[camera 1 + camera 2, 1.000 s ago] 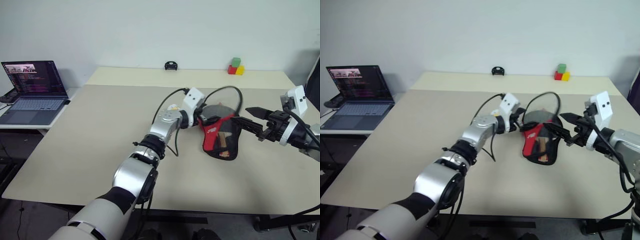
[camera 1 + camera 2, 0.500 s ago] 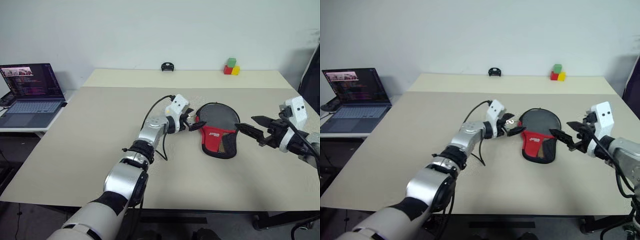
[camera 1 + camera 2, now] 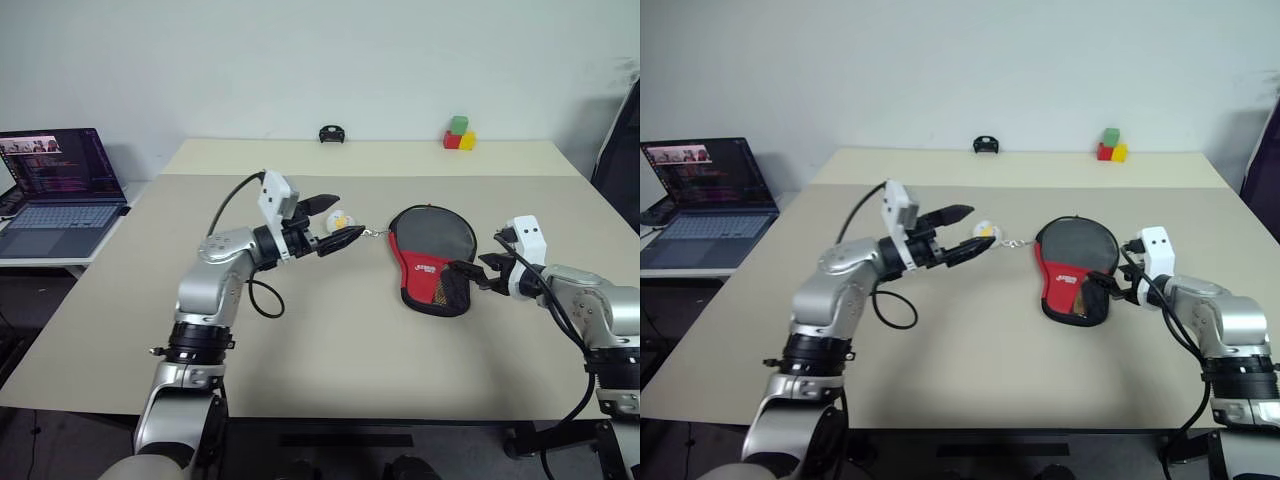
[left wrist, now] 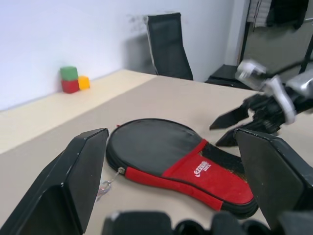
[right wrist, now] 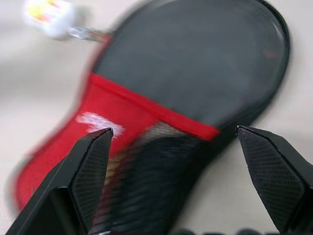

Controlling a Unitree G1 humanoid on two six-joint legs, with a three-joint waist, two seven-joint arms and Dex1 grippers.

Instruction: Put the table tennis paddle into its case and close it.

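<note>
The case (image 3: 432, 258) lies flat on the table, black at the round end and red with a white logo lower down, its mesh pocket (image 5: 161, 181) on top. The table tennis paddle is hidden. A thin chain runs from the case's edge to a small white charm (image 3: 983, 229). My left gripper (image 3: 337, 222) hovers open left of the case, its fingertips by the charm, nothing between them. My right gripper (image 3: 468, 276) is open at the case's narrow mesh end, on its right side, very close to it; I cannot tell if it touches.
An open laptop (image 3: 65, 190) sits on a side table at the far left. Green, red and yellow blocks (image 3: 457, 135) and a small black object (image 3: 330, 133) stand at the table's back edge. A black chair (image 4: 168, 44) is beyond the table.
My left gripper has drawn back to the left, away from the case. The case now lies flat with its flap down. My right gripper has come down and in to the case's narrow end.
</note>
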